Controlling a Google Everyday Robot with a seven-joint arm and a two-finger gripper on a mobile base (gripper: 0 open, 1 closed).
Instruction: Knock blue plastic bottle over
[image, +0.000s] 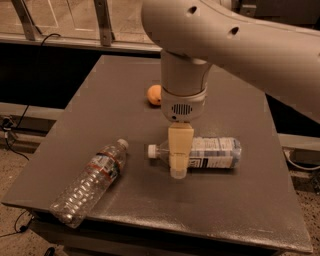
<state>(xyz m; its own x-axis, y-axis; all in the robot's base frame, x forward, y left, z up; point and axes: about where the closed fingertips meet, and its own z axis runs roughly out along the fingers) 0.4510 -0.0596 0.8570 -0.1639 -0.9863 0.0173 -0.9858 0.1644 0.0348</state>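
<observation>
The blue plastic bottle (212, 152) lies on its side near the middle of the dark table (125, 95). Its white cap points left and its white-and-dark label faces up. My gripper (179, 170) hangs from the big white arm, straight down in front of the bottle's neck end. Its cream fingers (180, 150) cover part of the bottle between cap and label.
A ribbed clear bottle with a red-and-white label (90, 182) lies on its side at the front left, near the table's edge. An orange fruit (154, 94) sits behind the arm. A railing runs along the back.
</observation>
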